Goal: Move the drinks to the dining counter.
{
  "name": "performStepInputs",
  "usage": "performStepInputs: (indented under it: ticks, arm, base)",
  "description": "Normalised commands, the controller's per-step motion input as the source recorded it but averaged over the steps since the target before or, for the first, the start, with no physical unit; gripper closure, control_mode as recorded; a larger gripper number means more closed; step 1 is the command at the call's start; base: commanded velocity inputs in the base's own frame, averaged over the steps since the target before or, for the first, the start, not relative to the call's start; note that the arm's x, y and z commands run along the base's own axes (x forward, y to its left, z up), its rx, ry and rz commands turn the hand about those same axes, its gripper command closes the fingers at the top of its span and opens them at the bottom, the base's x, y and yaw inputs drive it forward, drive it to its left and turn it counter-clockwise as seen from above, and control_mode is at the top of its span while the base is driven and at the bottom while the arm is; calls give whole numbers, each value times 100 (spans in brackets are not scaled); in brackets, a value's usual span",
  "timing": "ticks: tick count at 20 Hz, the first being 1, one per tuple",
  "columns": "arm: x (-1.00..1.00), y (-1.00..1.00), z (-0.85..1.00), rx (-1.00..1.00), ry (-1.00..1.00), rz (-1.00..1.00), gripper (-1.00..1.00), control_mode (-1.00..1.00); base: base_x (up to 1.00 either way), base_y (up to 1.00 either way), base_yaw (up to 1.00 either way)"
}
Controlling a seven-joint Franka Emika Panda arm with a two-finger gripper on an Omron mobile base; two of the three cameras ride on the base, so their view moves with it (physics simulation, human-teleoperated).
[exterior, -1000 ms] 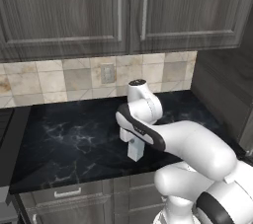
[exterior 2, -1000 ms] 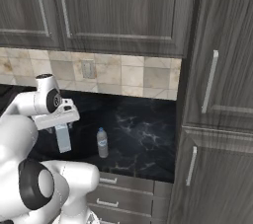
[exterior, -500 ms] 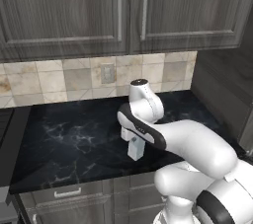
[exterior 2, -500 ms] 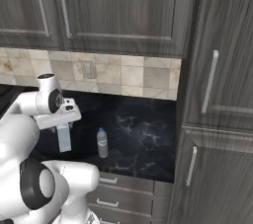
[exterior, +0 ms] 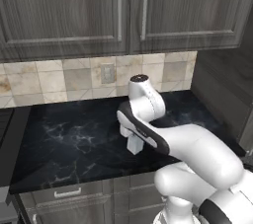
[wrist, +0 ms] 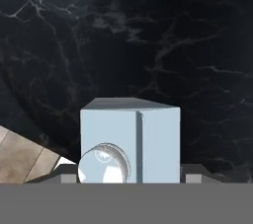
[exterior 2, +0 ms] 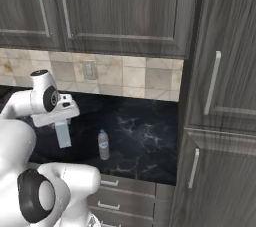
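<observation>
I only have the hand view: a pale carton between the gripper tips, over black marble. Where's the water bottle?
Observer: The bottle stands upright on the black counter. It is beside the carton but apart from it, on the side toward the tall cabinet.
Operator: What's behind the counter?
Observer: A beige tile backsplash with a wall outlet, under dark upper cabinets.
Operator: Is the carton off the counter yet?
Observer: Yes, slightly. In the base views its bottom looks a little above the counter top.
</observation>
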Motion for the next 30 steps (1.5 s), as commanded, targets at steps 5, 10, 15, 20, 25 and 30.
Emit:
performStepInputs:
  ticks: [5,10,15,20,25,30]
  arm:
    - [-52,7,79,-9,-54,-1,100,-100]
    - [-40,6,47,-13,-46,-1,100,-100]
    - [-9,3,0,0,0,0,100,-100]
    - [0,0,0,0,0,0,100,100]
    - [0,0,0,0,0,0,100,100]
    - [0,0,0,0,0,0,100,100]
  base:
    - [0,0,0]
    - [0,0,0]
    - [0,0,0]
    - [-94,31,23]
    - [-93,21,59]
    - [-54,2,80]
